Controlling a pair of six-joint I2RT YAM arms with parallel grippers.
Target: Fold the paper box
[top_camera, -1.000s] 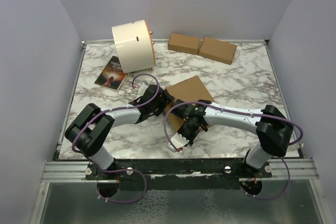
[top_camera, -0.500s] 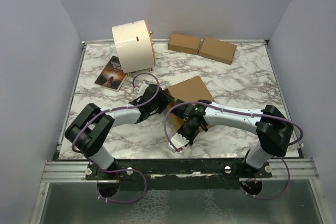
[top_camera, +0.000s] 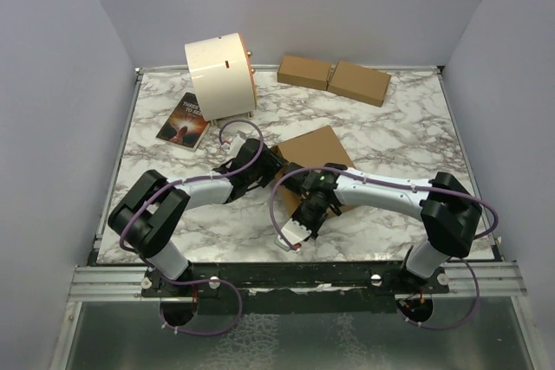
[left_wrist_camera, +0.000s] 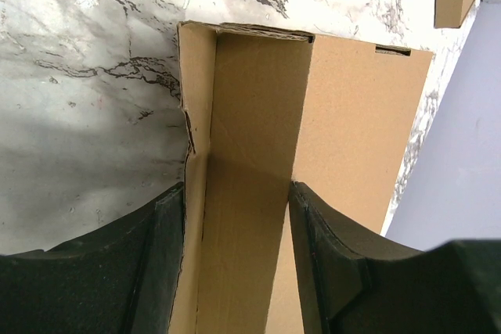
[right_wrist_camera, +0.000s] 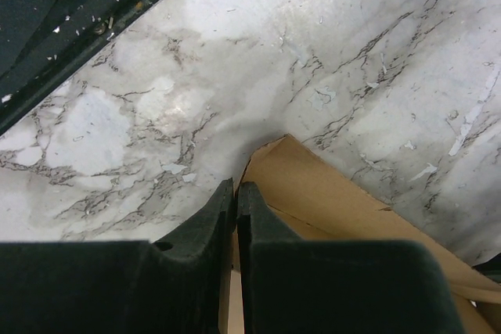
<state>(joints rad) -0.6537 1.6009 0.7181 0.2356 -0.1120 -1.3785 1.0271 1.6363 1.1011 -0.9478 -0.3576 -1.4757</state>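
The paper box [top_camera: 316,146] lies as a brown cardboard piece in the middle of the marble table. My left gripper [top_camera: 264,165] is at its left end. In the left wrist view the gripper [left_wrist_camera: 239,256] is part open across the box's upright side wall [left_wrist_camera: 250,154], a finger on each side. My right gripper [top_camera: 312,210] is at the box's near edge. In the right wrist view its fingers [right_wrist_camera: 236,193] are shut on a thin flap of the paper box [right_wrist_camera: 329,193], whose curled edge rises just past the tips.
A cream cylindrical drum [top_camera: 218,75] stands at the back left, with a dark book [top_camera: 184,120] in front of it. Two smaller closed brown boxes [top_camera: 304,71] [top_camera: 360,82] lie side by side at the back. The table's black front rail [right_wrist_camera: 70,29] runs close to my right gripper.
My left gripper's jaws have closed in around the box's side wall. Both arms and the box have barely shifted.
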